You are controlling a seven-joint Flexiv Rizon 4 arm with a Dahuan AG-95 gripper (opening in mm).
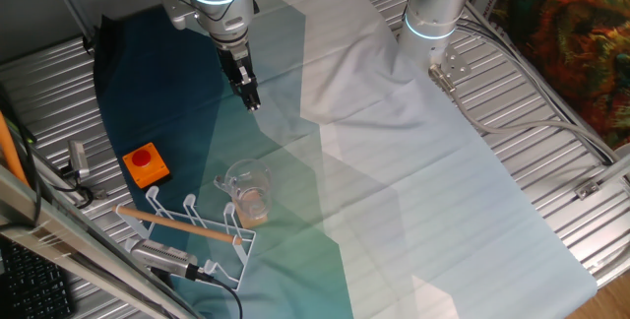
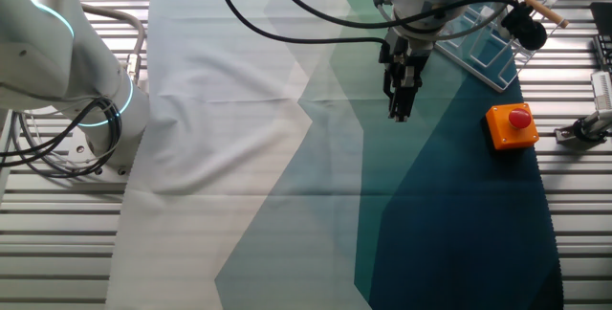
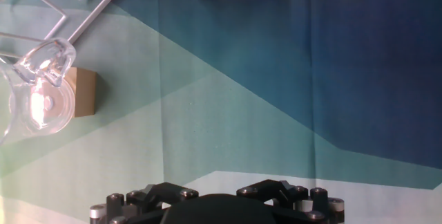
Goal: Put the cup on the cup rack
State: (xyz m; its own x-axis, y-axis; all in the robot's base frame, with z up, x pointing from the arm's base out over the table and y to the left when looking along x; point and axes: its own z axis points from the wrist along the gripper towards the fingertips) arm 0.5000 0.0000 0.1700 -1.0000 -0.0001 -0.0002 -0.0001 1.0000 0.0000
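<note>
The clear cup lies on the cloth just beside the white wire cup rack, which has a wooden rod across it. In the hand view the cup is at the left edge, handle toward the rack wires. In the other fixed view only part of the rack shows behind the arm, and the cup is hidden. My gripper hangs above the cloth well away from the cup, fingers wide apart and empty; it also shows in the other fixed view.
A tan wooden block touches the cup; it also shows in the hand view. An orange box with a red button sits near the rack. A second white arm stands at the back. Metal clamps sit at the table edge.
</note>
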